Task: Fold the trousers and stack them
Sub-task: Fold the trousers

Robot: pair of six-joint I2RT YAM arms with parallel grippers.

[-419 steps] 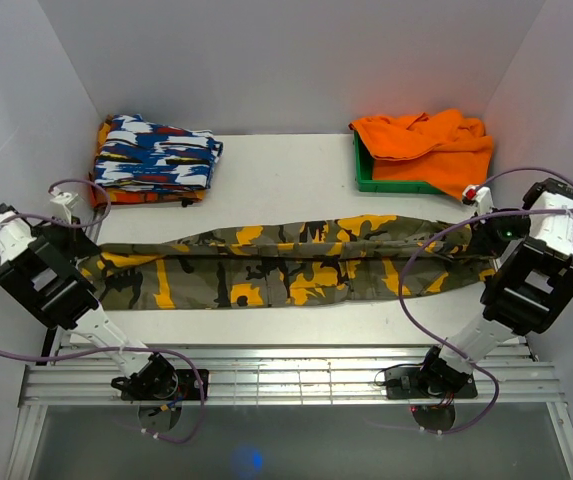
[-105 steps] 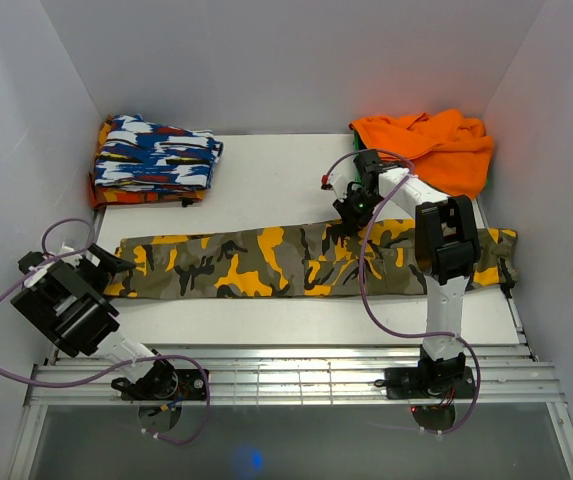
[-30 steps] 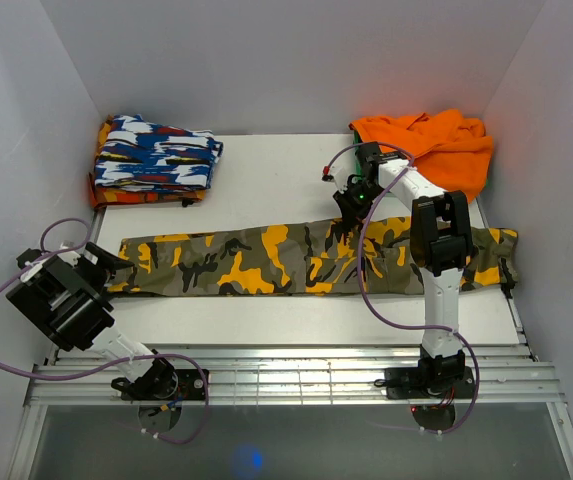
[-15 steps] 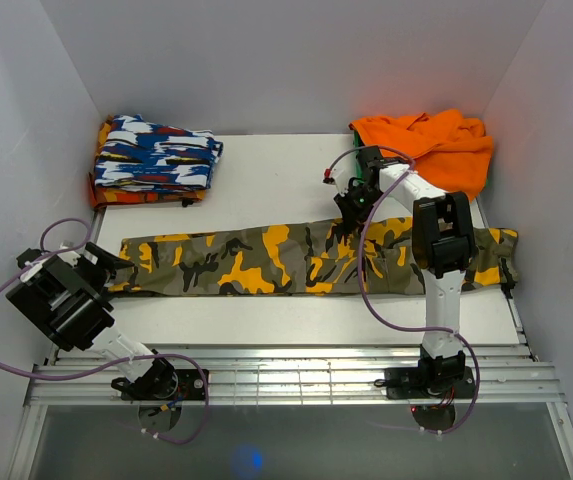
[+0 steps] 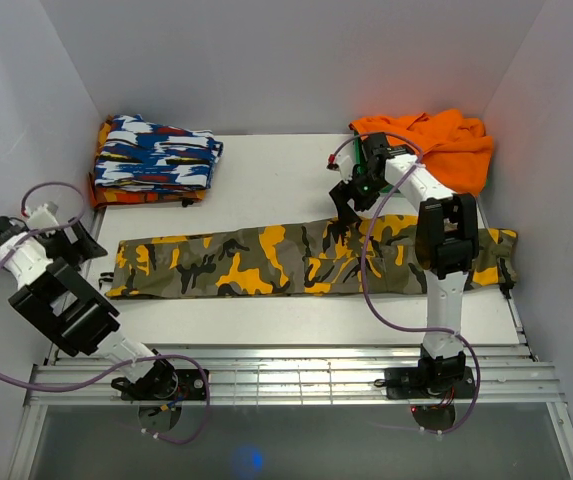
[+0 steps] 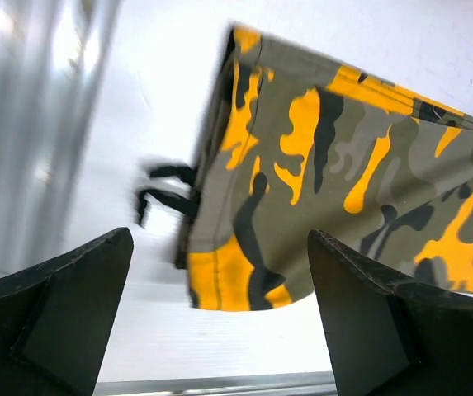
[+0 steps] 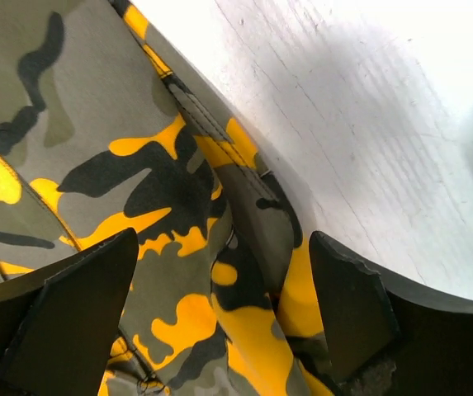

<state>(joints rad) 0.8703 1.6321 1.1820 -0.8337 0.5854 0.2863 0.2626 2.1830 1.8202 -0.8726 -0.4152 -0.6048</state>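
Top view: the right gripper point(image 5: 346, 203), having let go, is lifting off the far edge of the trousers point(image 5: 256, 262), which are lying lengthwise across the table point(image 5: 266, 180). The left gripper point(image 5: 76, 240) is drawing back leftward. Left wrist view: the left gripper is hovering, spread wide, before the trousers' end. Right wrist view: the right gripper is hanging, spread, above the cloth.

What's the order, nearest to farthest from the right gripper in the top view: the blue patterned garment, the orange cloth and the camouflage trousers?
1. camouflage trousers, right beneath the right gripper.
2. orange cloth, back right corner.
3. blue patterned garment, back left corner.
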